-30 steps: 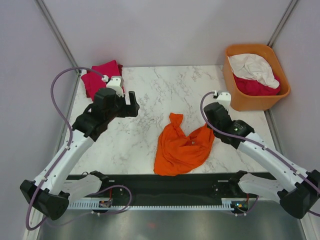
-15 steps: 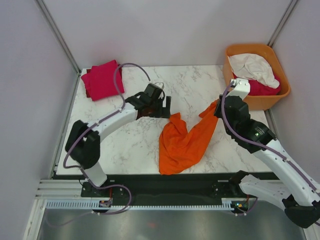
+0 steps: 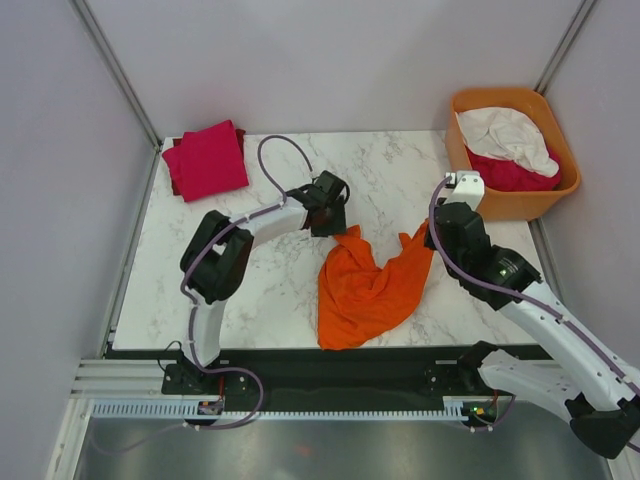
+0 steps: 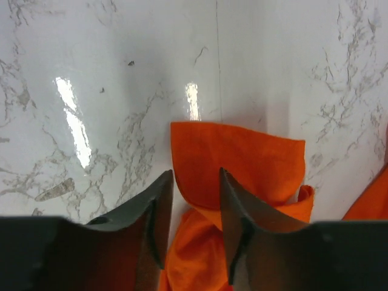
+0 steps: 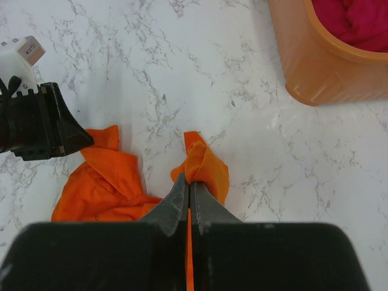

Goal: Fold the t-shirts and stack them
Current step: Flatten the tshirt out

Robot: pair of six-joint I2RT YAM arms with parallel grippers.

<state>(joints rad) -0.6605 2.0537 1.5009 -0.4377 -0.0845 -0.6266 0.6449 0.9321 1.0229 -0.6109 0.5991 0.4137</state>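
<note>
A crumpled bright orange t-shirt (image 3: 365,290) lies on the marble table near the front centre. My left gripper (image 3: 330,215) is down at its upper left corner. In the left wrist view its jaws (image 4: 195,173) stand apart over that corner of the orange t-shirt (image 4: 242,157), with a gap still showing on the left side. My right gripper (image 3: 432,237) holds the shirt's right corner; in the right wrist view it (image 5: 188,182) is shut on a bunched fold of orange t-shirt (image 5: 209,167). A folded magenta-pink t-shirt (image 3: 207,160) lies at the back left.
An orange plastic tub (image 3: 505,207) stands at the back right, holding a white t-shirt (image 3: 505,130) on top of a crimson one (image 3: 510,175). In the right wrist view the tub (image 5: 303,66) is just ahead and to the right. Grey walls enclose the table.
My left arm swung from the back left to the orange shirt's upper corner, and its jaws narrowed. My right gripper carried the shirt's right corner up, then dropped slightly.
</note>
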